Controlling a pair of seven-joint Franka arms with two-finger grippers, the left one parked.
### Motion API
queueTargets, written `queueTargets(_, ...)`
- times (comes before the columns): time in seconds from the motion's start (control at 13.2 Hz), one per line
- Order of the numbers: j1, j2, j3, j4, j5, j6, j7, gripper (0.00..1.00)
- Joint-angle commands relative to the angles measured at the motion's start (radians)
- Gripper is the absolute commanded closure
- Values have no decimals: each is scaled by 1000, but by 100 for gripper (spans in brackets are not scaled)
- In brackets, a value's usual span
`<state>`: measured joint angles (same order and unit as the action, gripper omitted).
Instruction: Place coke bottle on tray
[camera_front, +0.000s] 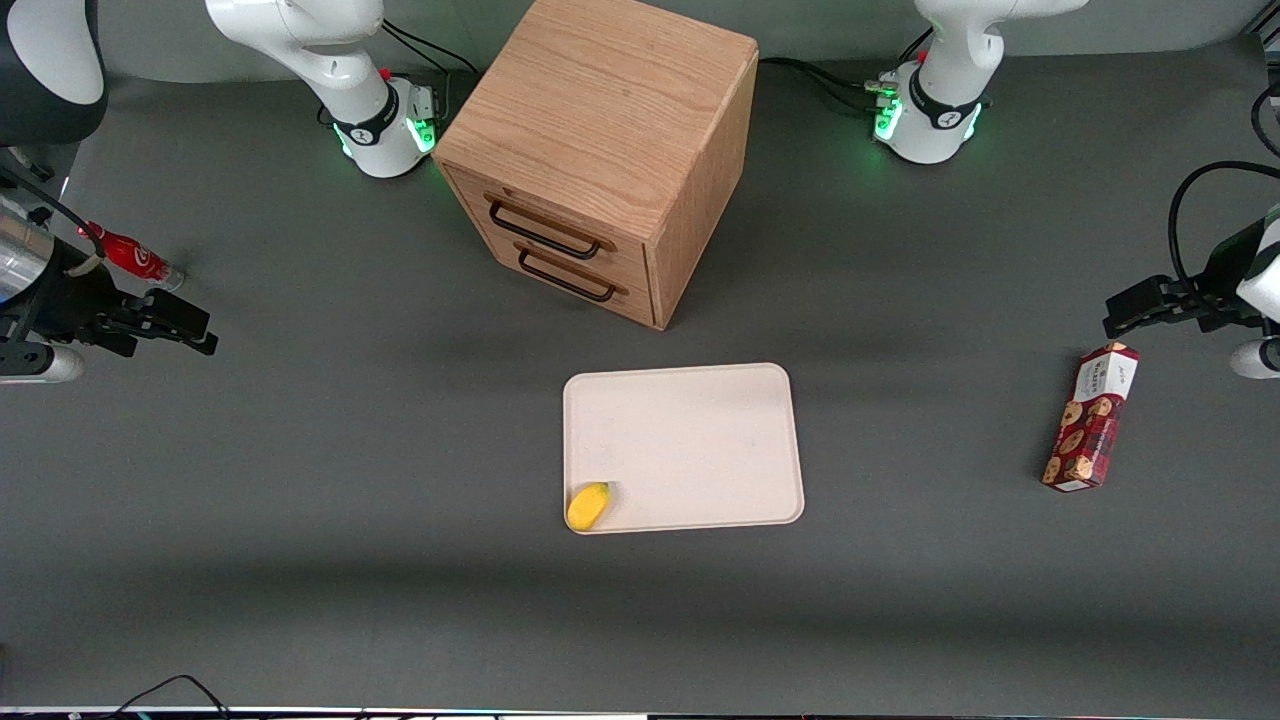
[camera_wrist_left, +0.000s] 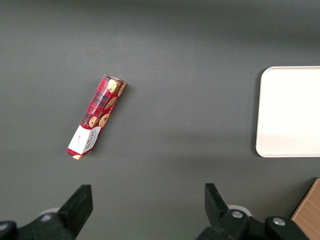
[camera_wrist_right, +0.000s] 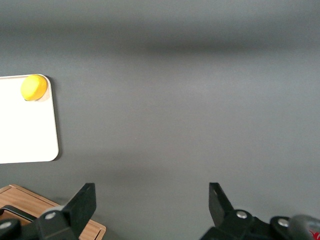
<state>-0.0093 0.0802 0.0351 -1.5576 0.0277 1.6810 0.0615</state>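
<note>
The coke bottle (camera_front: 135, 258), small and red with white script, lies on the grey table at the working arm's end, its cap end partly hidden by the arm. My gripper (camera_front: 190, 325) hovers just nearer the front camera than the bottle, apart from it. In the right wrist view the gripper (camera_wrist_right: 152, 186) is open, with only bare table between its fingers. The pale beige-pink tray (camera_front: 700, 420) lies mid-table in front of the cabinet, well away from the gripper, toward the parked arm's end. Its edge (camera_wrist_right: 30, 135) also appears in the right wrist view, and the tray (camera_wrist_left: 290, 110) is in the left wrist view too.
A wooden drawer cabinet (camera_front: 600, 150) with two closed drawers stands farther from the camera than the tray. A small yellow fruit (camera_front: 588, 505) sits in the tray's near corner. A red cookie box (camera_front: 1090, 415) lies toward the parked arm's end.
</note>
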Motion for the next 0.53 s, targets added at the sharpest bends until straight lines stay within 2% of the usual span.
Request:
queueTargets(0.0, -3, -11, -1, -7, -17, -10, 20, 0)
queueTargets(0.23, -17, -19, -27, -41, -20, -14, 9, 0)
queueTargets(0.3, -20, -43, -49, -92, -52, -15, 1, 0)
queueTargets(0.38, -30, -80, -52, -177, -114, -7, -23, 0)
queueTargets(0.45, -78, -103, -50, -234, -144, 6, -67, 0)
